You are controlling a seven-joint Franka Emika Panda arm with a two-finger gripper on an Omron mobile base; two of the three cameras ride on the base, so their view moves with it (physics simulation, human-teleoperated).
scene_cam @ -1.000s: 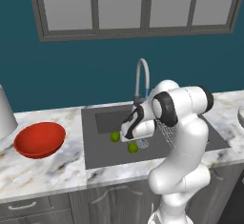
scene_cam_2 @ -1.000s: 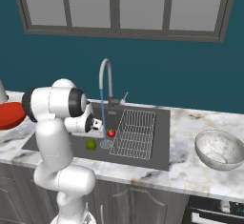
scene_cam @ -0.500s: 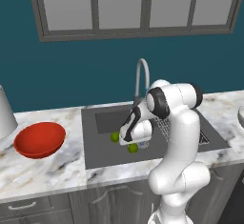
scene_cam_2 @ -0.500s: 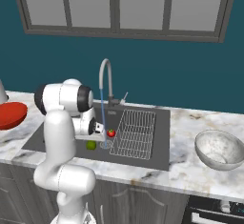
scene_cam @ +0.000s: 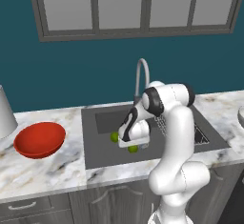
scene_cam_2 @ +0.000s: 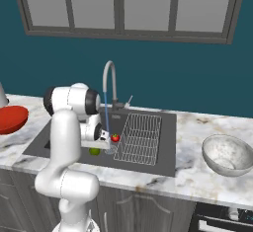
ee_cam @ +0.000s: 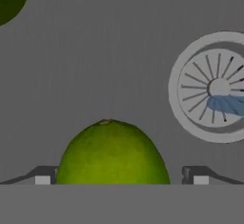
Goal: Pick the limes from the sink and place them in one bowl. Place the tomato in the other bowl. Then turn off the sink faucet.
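Note:
My gripper is open and low in the sink, one fingertip on each side of a yellow-green lime; whether they touch it I cannot tell. In the left base view this lime peeks out under the hand. The second lime lies just left of it, apart. By the drain sits the tomato. Left of the sink the red-orange bowl stands on the counter, and the pale bowl stands to the right. Water runs from the faucet.
A wire rack fills the right half of the basin. At the far left of the counter stands a pale grey object. The blue water stream falls just beside my hand.
The arm has folded down and the hand has sunk lower into the sink, closer over the near lime. Limes, tomato and bowls have stayed put.

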